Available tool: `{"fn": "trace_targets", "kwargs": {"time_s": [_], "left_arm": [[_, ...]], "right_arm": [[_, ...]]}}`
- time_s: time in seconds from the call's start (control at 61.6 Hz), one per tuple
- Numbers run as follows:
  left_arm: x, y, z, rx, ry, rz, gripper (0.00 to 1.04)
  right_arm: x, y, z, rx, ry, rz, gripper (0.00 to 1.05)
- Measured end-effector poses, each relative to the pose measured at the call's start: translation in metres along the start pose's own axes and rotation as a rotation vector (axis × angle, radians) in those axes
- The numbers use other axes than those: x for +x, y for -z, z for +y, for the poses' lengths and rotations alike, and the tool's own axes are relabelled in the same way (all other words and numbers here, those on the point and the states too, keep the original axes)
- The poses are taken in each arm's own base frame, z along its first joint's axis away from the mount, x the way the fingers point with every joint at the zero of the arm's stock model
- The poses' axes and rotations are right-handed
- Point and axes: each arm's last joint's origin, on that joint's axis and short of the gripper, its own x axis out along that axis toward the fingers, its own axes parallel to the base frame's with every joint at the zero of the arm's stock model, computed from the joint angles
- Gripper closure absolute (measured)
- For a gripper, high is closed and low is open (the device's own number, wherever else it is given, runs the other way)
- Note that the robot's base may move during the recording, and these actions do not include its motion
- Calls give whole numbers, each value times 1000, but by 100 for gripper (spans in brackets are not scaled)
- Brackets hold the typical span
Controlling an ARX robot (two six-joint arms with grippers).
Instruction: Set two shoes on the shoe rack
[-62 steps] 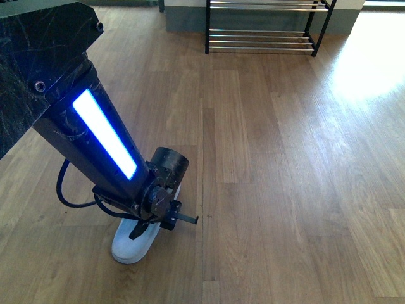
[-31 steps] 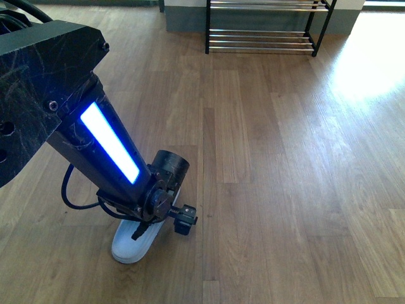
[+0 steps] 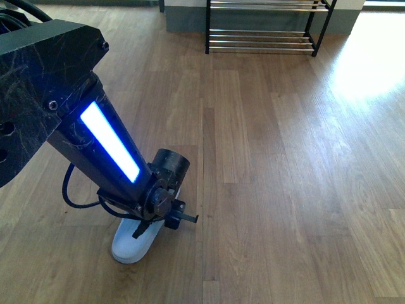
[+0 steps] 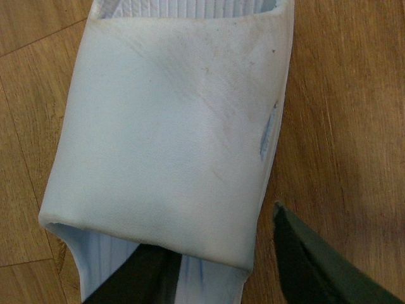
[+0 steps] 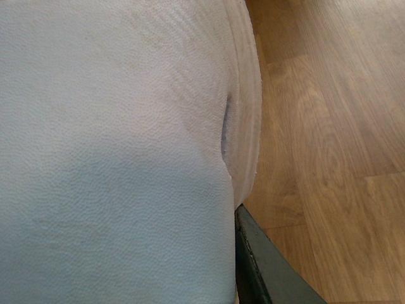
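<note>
At the lower left of the front view, the left gripper (image 3: 177, 218) sat over a white slide shoe (image 3: 131, 244). Its jaws were apart, one finger under the strap and one outside. The right gripper (image 5: 253, 266) crowded a second white shoe (image 5: 114, 145) (jaw state impossible to tell). The shoe rack (image 3: 259, 39) stood well apart at the top edge. Such a thin bite on the soft strap could slip on lifting.

I read this as a home, probably an entryway. A warm wood-plank floor (image 3: 272, 164) runs out from my left gripper (image 3: 178, 218). A white house slipper (image 3: 130, 244) lies right under the gripper. A black-framed shoe rack (image 3: 259, 43) stands far ahead of it against a grey wall base (image 3: 183, 19), and daylight falls across the boards.
</note>
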Motion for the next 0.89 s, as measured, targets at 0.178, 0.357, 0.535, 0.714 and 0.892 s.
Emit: {"fn": "trace_targets", "kwargs": {"time_s": [0.178,0.357,0.535,0.714,0.892], "left_arm": [[-1,0,1,-5,0,-12,99],[-11,-2,4,-11,0,-32,103],[-35,-17,9,-27,-20,-82,103],[-92,-41,22,-73,-42,-221,103],[-167,-42,43,-94,-117,-371,103]], "right_arm": [[0,0,0,0,0,0,102],[0,0,0,0,0,0,102],[0,0,0,0,0,0,102],[0,0,0,0,0,0,102],[0,0,0,0,0,0,102]]}}
